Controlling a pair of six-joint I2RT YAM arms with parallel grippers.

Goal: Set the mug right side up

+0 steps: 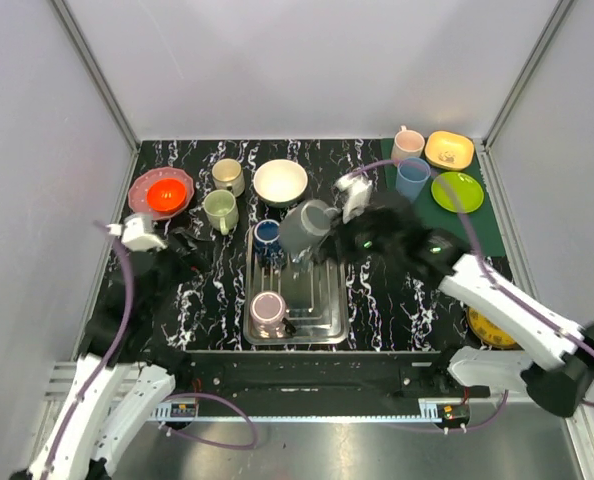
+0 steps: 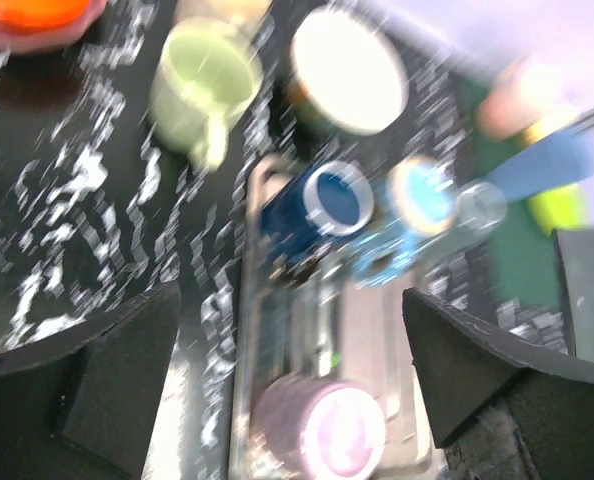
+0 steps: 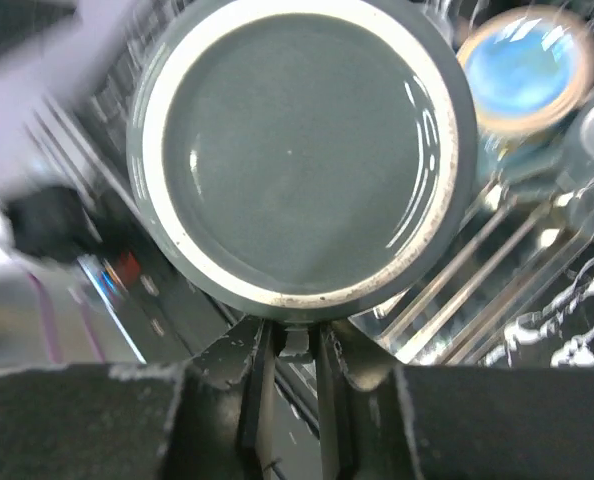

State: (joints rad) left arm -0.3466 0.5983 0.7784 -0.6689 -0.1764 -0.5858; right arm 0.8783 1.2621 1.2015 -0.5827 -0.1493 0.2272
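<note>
Over the far end of the steel rack, mid-bench: grey mug, glazed ceramic, round, tilted, its handle toward the right arm. It is held by the right fingers, which stand narrow and pinch the mug at its lower edge; which part they pinch cannot be told. The right wrist view alone shows the mug's base: a flat glossy grey disc inside a pale unglazed foot ring, facing the camera just above the fingers and filling most of the view. The top view alone shows the mug's side and its place, just beside a dark blue mug at the rack's far left corner. Rack: shallow rectangular tray of bright metal with wire bars; a pink mug sits at its near left corner. Bench: black with white veins, marble pattern. Left fingers: black, blocky, spread wide, holding nothing, over the bench left of the rack and well apart from the grey mug; the left wrist view is blurred. Far side of the bench: pale green mug, cream mug, white bowl, orange bowl on a scalloped pink plate. Far right, on a green mat: pink cup, blue cup, square yellow dish, round green plate.
</note>
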